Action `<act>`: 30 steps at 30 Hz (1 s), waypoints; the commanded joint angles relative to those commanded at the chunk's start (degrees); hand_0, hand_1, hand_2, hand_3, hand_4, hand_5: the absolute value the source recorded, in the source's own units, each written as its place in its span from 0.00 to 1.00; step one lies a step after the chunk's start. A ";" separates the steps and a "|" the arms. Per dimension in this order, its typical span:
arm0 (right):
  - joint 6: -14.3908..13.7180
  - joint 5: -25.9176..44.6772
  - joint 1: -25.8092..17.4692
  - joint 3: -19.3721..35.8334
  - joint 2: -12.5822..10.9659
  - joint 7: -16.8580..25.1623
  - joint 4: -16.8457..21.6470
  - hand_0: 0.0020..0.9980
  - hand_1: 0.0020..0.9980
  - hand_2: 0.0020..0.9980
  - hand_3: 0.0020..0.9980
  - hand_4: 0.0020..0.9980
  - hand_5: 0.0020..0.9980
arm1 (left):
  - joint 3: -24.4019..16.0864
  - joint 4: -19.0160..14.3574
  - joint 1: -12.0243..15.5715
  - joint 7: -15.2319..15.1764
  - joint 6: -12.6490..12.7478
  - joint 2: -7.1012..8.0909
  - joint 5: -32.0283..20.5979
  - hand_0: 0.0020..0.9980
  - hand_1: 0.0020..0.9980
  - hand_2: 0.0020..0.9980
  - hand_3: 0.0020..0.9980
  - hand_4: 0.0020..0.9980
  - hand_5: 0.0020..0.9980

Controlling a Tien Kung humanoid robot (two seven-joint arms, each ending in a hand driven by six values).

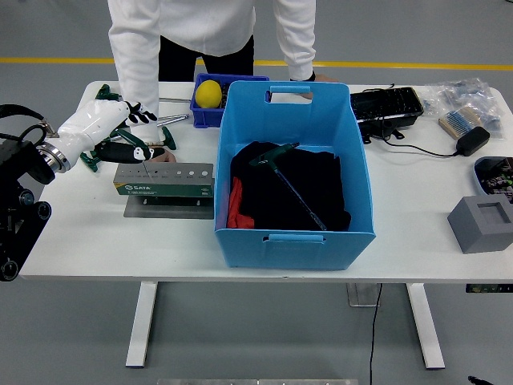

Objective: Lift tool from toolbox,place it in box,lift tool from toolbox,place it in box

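A green-handled T-handle wrench [282, 165] lies in the large blue box [293, 227], its handle toward the box's far side and its steel shaft running diagonally toward the near right corner, resting on black cloth [292, 192] with a strip of red cloth [234, 204] at the left. The box stands at the middle of the bench [240, 245], reaching almost to the near edge.

Just left of the box sits the grey and green tool holder [163, 180], on a flat metal base plate [164, 207], one thin shaft standing in a hole near its left end. More green T-handle wrenches [166, 138] lie on the bench behind the holder, toward the far left corner.

The robot's left hand [120, 132] hovers over the holder's left end and those wrenches, fingers loosely extended, with nothing clearly in its grasp; its thumb points down toward the standing shaft.

A person in white stands at the far edge; one hand [163, 156] rests on the bench just behind the holder, the other is at the box's far rim.

Behind the box's far left corner a small blue bin [210, 112] holds a yellow ball [208, 94]. Toward the right end lie a black tray [386, 108], a power adapter [469, 141] with cable, and a grey foam block [482, 224].
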 joint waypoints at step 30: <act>-0.01 1.09 0.75 -0.67 -0.28 0.07 0.13 0.62 0.60 0.66 0.54 0.78 0.66 | 38.68 21.60 -22.91 -7.84 6.86 4.47 -3.02 0.82 0.73 0.65 0.54 0.93 0.66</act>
